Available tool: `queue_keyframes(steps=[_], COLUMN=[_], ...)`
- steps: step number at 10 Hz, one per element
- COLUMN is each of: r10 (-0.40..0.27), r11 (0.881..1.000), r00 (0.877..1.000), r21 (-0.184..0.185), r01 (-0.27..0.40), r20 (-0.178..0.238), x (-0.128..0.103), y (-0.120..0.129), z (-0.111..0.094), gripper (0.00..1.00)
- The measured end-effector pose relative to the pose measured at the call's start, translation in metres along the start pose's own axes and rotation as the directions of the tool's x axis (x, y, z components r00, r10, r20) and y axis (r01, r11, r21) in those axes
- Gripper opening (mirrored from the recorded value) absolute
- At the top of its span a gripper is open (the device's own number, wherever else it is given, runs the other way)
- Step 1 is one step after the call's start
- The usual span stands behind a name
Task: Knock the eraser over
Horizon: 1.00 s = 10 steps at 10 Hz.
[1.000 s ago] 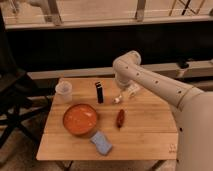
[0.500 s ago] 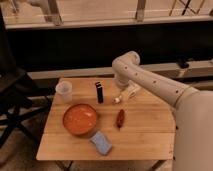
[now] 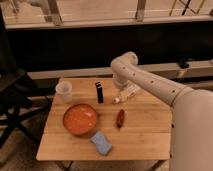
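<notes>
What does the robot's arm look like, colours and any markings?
The arm is cream-white, built of thick, smooth, rounded segments, with small dark dots along the forearm. Its pale end effector is low over the wooden table, near the slim black rectangular eraser. No cables show.

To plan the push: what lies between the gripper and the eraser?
A small bottle with a white cap, in the camera view; the gripper sits right of the upright eraser.

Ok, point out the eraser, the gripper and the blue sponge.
eraser (image 3: 99,92), camera view, middle of the upright black block.
gripper (image 3: 119,99), camera view, its tip, just right of the eraser.
blue sponge (image 3: 102,142), camera view, its top face.
</notes>
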Motion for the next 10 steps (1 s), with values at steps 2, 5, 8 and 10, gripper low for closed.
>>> queue_keyframes(steps=[2,5,8,10], r10=[-0.005,-0.018,-0.022,-0.03], r11=[1.0,1.0,1.0,1.0], r00=[1.0,1.0,1.0,1.0], r21=[-0.001,-0.003,-0.004,-0.005], r01=[0.005,0.018,0.022,0.03], r20=[0.0,0.004,0.003,0.008], x=[0.001,-0.003,0.0,-0.002], y=[-0.001,-0.005,-0.005,-0.007], z=[0.003,0.009,0.013,0.016], gripper=[0.8,0.8,0.78,0.64])
